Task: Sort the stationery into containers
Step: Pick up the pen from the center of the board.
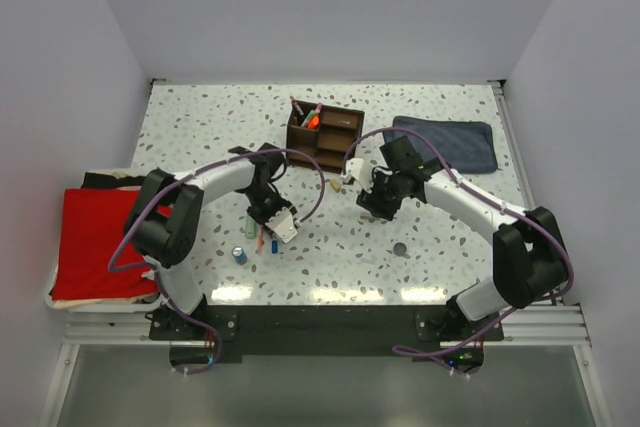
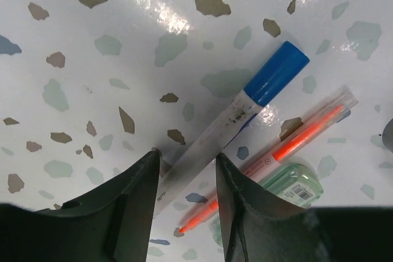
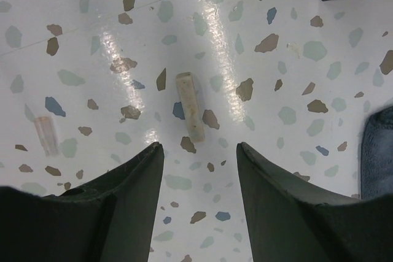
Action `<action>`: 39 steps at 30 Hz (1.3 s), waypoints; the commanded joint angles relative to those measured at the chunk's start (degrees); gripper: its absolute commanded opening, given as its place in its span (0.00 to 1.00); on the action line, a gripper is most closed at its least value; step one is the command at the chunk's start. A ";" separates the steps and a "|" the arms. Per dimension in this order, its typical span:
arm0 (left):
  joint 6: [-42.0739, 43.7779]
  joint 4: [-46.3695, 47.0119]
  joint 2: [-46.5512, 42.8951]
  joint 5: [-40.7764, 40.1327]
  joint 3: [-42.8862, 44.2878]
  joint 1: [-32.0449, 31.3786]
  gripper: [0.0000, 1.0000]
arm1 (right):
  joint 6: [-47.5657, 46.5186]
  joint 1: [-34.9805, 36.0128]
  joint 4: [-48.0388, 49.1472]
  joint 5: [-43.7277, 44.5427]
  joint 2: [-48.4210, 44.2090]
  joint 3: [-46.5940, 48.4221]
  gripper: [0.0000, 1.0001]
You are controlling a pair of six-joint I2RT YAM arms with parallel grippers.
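Left wrist shows our left fingers (image 2: 132, 200) straddling the white barrel of the blue-capped pen (image 2: 245, 105), which lies on the surface (image 2: 123, 41). We cannot tell whether they clamp it yet. Our right fingers (image 3: 123, 194) stand released, with a tan stick (image 3: 189, 105) at their 12 o'clock. We judge the pick-up is in hand. Next, the pen needs a firm grasp, a lift, then carrying toward 1 o'clock to the organizer (image 1: 325, 137).

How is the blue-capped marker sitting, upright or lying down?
Lying down. In the left wrist view the marker rests full-length on the speckled table, its barrel end straddled by the left gripper.
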 commanded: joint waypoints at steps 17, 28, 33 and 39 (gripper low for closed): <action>4.78 -8.59 9.95 1.68 3.36 -9.71 0.18 | 1.81 -0.10 -1.24 0.50 -7.20 -4.89 0.55; -4.01 -19.92 8.30 22.65 25.13 -8.57 0.00 | 3.31 -4.14 -3.35 0.76 -11.07 -5.24 0.54; -16.10 -20.91 8.29 34.45 42.25 -5.77 0.00 | 3.66 -5.81 -2.82 0.67 -9.75 -4.20 0.54; -47.07 0.31 10.93 51.33 47.32 4.06 0.00 | 3.93 -7.05 -3.44 1.38 -5.80 0.54 0.54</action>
